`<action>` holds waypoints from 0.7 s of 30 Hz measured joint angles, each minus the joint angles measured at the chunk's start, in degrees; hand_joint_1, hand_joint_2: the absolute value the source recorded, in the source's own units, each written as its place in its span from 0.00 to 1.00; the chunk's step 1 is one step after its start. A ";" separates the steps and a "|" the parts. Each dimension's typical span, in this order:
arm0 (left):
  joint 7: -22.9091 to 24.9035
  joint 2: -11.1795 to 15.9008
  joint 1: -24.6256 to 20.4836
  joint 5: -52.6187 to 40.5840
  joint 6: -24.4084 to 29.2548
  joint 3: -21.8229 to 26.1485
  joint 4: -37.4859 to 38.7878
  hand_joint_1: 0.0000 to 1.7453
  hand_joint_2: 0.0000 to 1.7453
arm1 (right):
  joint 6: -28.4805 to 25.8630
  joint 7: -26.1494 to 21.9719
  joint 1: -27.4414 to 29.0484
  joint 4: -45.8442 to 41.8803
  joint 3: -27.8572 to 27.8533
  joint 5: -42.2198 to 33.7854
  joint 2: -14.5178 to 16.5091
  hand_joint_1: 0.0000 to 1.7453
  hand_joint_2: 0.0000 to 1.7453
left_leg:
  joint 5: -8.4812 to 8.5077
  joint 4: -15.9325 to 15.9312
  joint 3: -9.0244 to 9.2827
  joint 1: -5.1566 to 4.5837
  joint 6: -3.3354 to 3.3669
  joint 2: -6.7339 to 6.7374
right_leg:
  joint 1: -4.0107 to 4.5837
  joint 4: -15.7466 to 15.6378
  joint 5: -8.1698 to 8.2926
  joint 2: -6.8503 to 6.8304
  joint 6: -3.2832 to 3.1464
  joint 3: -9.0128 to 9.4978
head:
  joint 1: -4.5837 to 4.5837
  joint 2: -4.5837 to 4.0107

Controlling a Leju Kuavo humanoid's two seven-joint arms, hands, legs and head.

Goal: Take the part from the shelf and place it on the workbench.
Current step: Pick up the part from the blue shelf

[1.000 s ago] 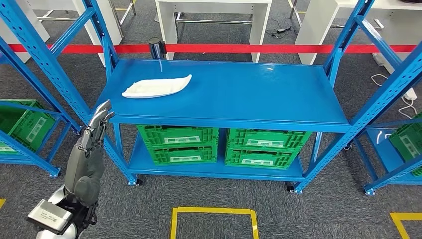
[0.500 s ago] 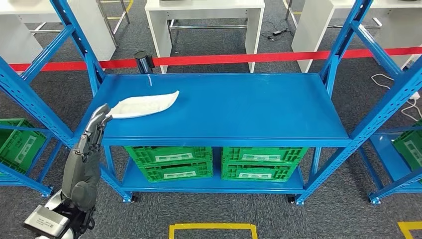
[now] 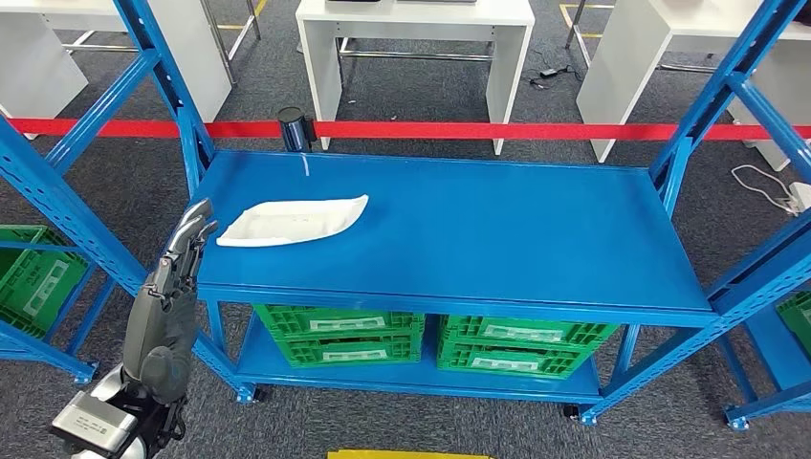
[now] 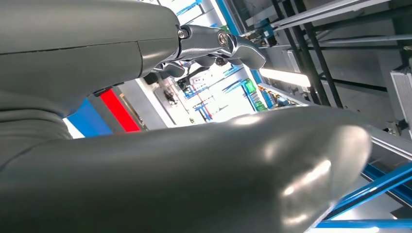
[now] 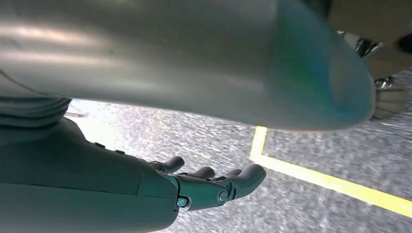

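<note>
White part lies flat on the blue shelf, left of frame centre. Left robot hand raised beside its left edge, fingers extended, empty. Right robot hand over the floor, fingers loosely apart, empty. Green crates on the lower tier; contents not discernible.

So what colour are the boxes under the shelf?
Green crates, with pale labels; the head view shows them best.
</note>
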 joint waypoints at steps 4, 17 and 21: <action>0.00 -0.22 0.03 -0.08 0.03 0.02 0.01 0.00 0.00 | -0.07 0.05 -0.10 0.03 0.00 0.17 -0.04 0.00 0.00 | -0.74 0.14 1.29 -0.20 -1.58 -0.05 | 0.35 -4.27 -0.44 0.04 -1.40 1.66 | 0.18 0.00; 2.51 -1.68 0.38 -2.01 -0.49 0.08 -0.17 0.00 0.00 | -0.19 0.43 0.06 0.07 -0.03 0.21 -0.03 0.00 0.00 | 3.30 1.03 -5.26 -0.38 -2.17 0.19 | -0.12 -5.08 -1.25 0.25 -2.30 6.38 | -0.99 0.00; 2.46 -2.23 0.70 -2.37 -0.50 0.17 -0.55 0.00 0.00 | -0.28 0.57 0.08 0.07 -0.05 0.19 -0.02 0.00 0.00 | 4.28 0.28 -5.09 -0.47 -1.85 0.08 | 0.19 -5.15 -1.86 0.18 -2.01 6.61 | -0.96 0.00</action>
